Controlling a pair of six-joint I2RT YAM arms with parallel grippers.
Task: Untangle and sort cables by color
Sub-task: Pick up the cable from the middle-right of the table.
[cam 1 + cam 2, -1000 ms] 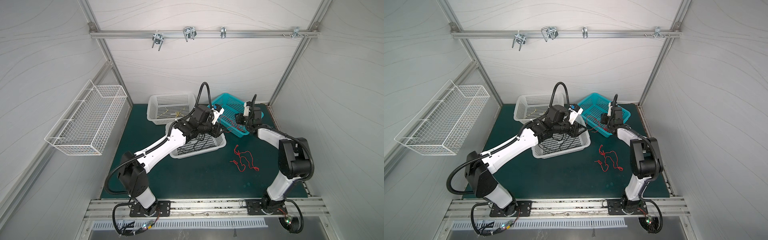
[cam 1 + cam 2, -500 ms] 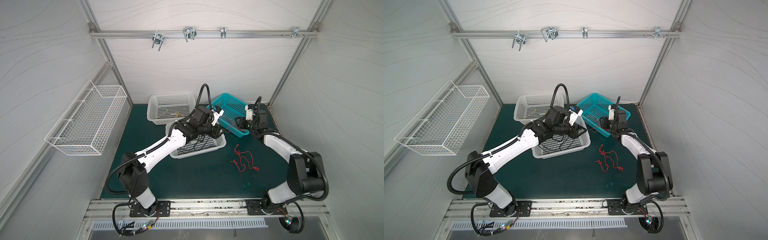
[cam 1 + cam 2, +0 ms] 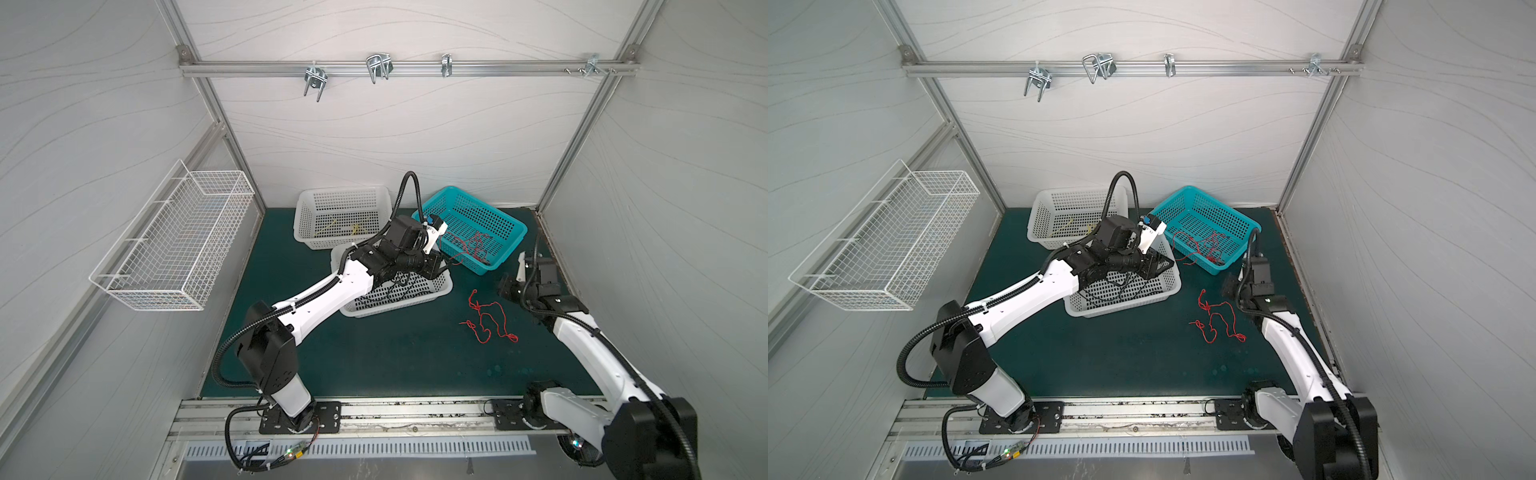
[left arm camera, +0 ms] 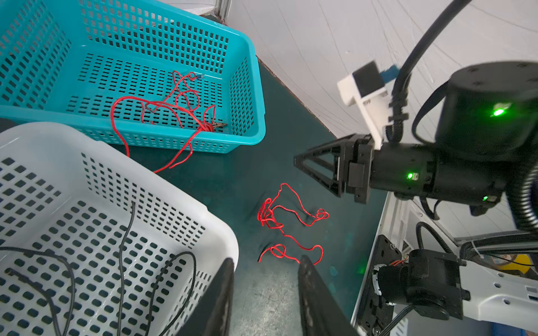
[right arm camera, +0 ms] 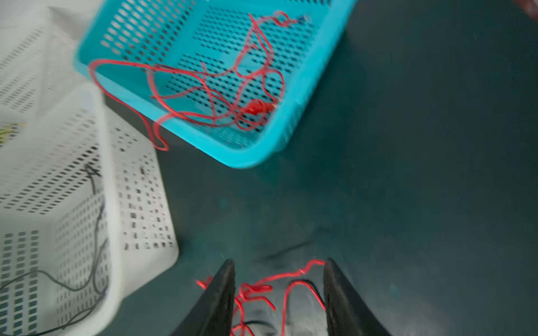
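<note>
So, green tabletop (image 3: 374,365) first: three plastic baskets at the back, both arms reaching in. At the rear, the far white basket (image 3: 303,216) has the yellow cables (image 3: 355,228). Next, the nearer white basket (image 3: 442,291) has black cables (image 4: 121,253). Beside it, the teal basket (image 3: 513,232) has a red bundle (image 4: 205,126), w/ one strand trailing over its rim onto the mat. The only loose red cable (image 3: 478,308) I can see lies on bare tabletop, between the nearer white basket and the R arm.

The left pincer (image 4: 266,291) hangs over that basket's corner, jaws part-way apart, empty. The right pincer (image 5: 279,291) hovers just above the loose red cable, jaws wide, nothing gripped yet.

Looks like picking up that cable is the step in hand. Best go for the knotted bunch, not a single tail. Wire's thin, so close right down on it. Lift high so the ends clear the teal wall, then drop mid-basket so nothing hangs out.

Vs. a sec ago: R arm has pulled back from the teal basket to the loose cable and its jaws have spread. L arm approx. unchanged.
</note>
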